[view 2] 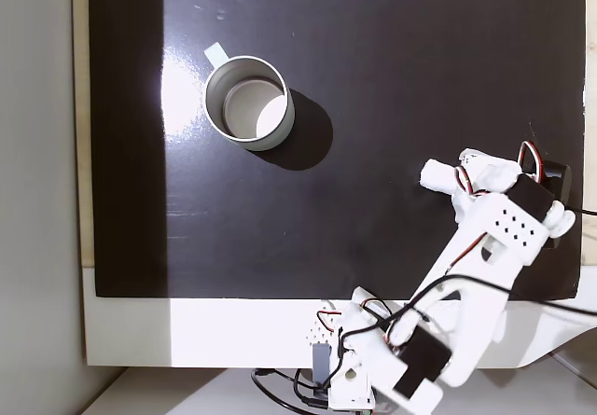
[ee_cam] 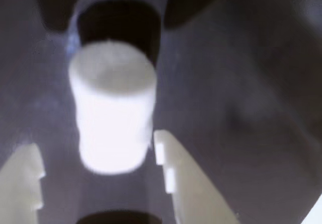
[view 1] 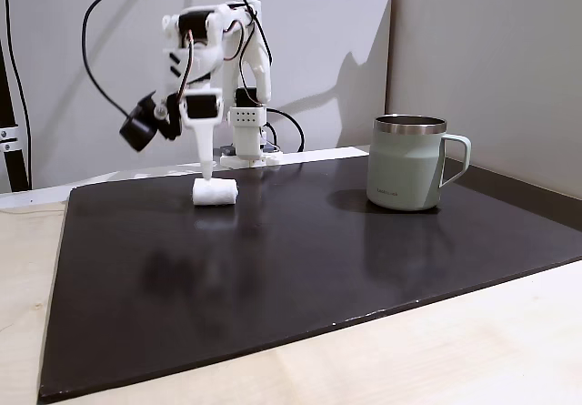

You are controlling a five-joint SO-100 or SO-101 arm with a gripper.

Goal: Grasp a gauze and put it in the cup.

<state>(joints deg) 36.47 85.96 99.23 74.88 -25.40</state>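
Wrist view: the gauze (ee_cam: 113, 105), a white roll, lies on the dark mat (ee_cam: 241, 108), lengthwise between the two pale fingers (ee_cam: 173, 168) of the gripper (ee_cam: 95, 156). The fingers are spread, one on each side of the roll's near end, not pressing it (the picture is blurred).

Fixed view from the front: the arm (view 1: 214, 68) bends down at the mat's (view 1: 273, 268) far left. The gripper (view 1: 207, 176) points straight down with its tip at the gauze (view 1: 215, 192). The cup (view 1: 406, 162) stands upright, well apart to the right, handle to the right.

Fixed view from above: the gauze (view 2: 437, 175) lies at the mat's (view 2: 373, 79) right side, partly under the gripper (view 2: 459, 189). The cup (view 2: 248, 102) stands open-mouthed at upper left, well apart from the gauze.
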